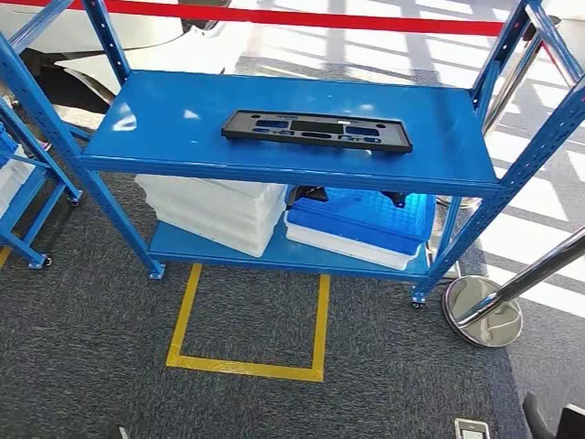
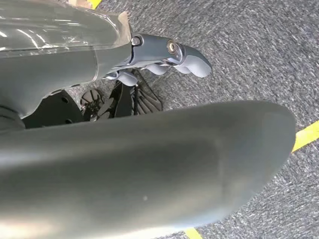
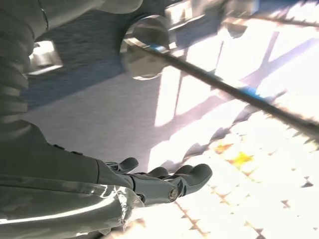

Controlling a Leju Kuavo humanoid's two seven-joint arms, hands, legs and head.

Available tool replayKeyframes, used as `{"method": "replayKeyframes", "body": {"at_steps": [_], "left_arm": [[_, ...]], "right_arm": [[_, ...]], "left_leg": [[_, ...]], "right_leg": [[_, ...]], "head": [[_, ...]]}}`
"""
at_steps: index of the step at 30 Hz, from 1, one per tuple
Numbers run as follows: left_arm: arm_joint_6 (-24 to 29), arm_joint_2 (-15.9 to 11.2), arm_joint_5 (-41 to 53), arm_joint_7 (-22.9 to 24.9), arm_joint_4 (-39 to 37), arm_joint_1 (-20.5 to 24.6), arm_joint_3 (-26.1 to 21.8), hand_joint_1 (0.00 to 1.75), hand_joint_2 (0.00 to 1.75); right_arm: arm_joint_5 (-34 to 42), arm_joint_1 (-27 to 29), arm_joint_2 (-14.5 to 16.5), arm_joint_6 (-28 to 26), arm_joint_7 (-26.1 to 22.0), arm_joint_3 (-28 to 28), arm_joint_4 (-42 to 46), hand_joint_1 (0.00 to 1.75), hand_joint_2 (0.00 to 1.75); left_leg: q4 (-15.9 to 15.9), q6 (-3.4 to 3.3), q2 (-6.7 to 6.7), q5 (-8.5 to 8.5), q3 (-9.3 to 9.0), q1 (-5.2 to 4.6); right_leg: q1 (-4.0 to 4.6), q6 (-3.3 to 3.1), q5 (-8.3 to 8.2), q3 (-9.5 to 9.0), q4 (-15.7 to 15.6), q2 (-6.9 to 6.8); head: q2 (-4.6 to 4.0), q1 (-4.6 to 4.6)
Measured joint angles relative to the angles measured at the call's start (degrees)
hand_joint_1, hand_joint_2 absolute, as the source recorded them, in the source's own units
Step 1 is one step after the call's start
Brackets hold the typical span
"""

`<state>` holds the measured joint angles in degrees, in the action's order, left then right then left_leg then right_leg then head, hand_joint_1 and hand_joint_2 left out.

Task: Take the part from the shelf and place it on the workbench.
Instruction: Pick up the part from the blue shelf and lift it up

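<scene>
One long black part (image 1: 316, 130) is seen lying flat on the top board of the blue metal shelf (image 1: 173, 128). The part is thin and shaped like a long bar, with little holes and cut-out slots in it, and it looks like hard plastic. No words or labels can be read on it. The shelf board is smooth and shiny, and its legs are dotted with rows of small holes.

On the lower board, a pile of white plastic trays (image 1: 214, 212) is stacked on one side. Beside it, a blue tray (image 1: 362, 218) is set on top of a white one, with something dark inside that cannot be made out.

The floor is covered by rough grey carpet (image 1: 90, 338). A square is marked on it with yellow tape (image 1: 245, 368), just in front of the shelf. A shiny silver post with a round base (image 1: 483, 311) is leaned near the shelf's right side, and a red band (image 1: 331, 18) is stretched behind.

The left hand (image 2: 165, 57) is seen over the carpet with its smooth grey fingers loosely apart and nothing held. The right hand (image 3: 165, 181) is also kept loose and nothing is held in it.
</scene>
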<state>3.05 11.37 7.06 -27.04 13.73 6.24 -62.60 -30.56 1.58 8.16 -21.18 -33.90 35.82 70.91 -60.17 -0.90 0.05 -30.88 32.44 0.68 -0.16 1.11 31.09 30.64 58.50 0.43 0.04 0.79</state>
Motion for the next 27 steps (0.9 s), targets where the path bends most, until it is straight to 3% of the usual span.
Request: {"method": "replayKeyframes", "body": {"at_steps": [2, 5, 10, 27], "left_arm": [[-0.22, 0.01, 0.0, 0.0, -0.01, 0.02, 0.12, 0.0, 0.0], [-0.66, 0.04, 0.0, 0.01, -0.04, 0.18, 0.42, 0.0, 0.0], [-1.13, 0.14, 0.0, 0.27, -0.07, 0.35, 0.64, 0.0, 0.0], [-1.52, 0.15, 0.0, 1.16, -0.09, 0.77, 2.53, 0.0, 0.0]], "right_arm": [[-0.21, 0.77, -0.28, 0.26, 0.47, -4.27, 3.19, 0.0, 1.75], [-0.61, 1.91, -1.5, 1.13, 1.88, -16.02, 10.01, 0.0, 1.75], [-0.91, 1.87, -3.99, 2.56, 3.38, -30.13, 14.07, 0.0, 1.75], [-2.91, 0.71, -9.0, 6.61, 5.46, -48.29, 13.84, 0.0, 1.75]], "left_leg": [[0.01, 0.0, 0.01, 0.0, -0.01, 0.04], [0.02, 0.01, 0.02, 0.01, -0.03, 0.12], [0.02, 0.04, 0.01, 0.02, -0.05, 0.14], [0.02, 0.04, 0.01, 0.02, -0.06, 0.15]], "right_leg": [[0.02, 0.0, 0.0, 0.01, 0.01, 0.01], [0.08, -0.02, 0.01, 0.0, 0.02, 0.01], [0.09, -0.03, 0.02, -0.04, 0.02, 0.0], [0.11, -0.03, 0.02, -0.05, 0.02, -0.02]], "head": [[-0.01, 0.0], [0.0, 0.0], [-0.01, 0.0], [-0.01, 0.0]]}}
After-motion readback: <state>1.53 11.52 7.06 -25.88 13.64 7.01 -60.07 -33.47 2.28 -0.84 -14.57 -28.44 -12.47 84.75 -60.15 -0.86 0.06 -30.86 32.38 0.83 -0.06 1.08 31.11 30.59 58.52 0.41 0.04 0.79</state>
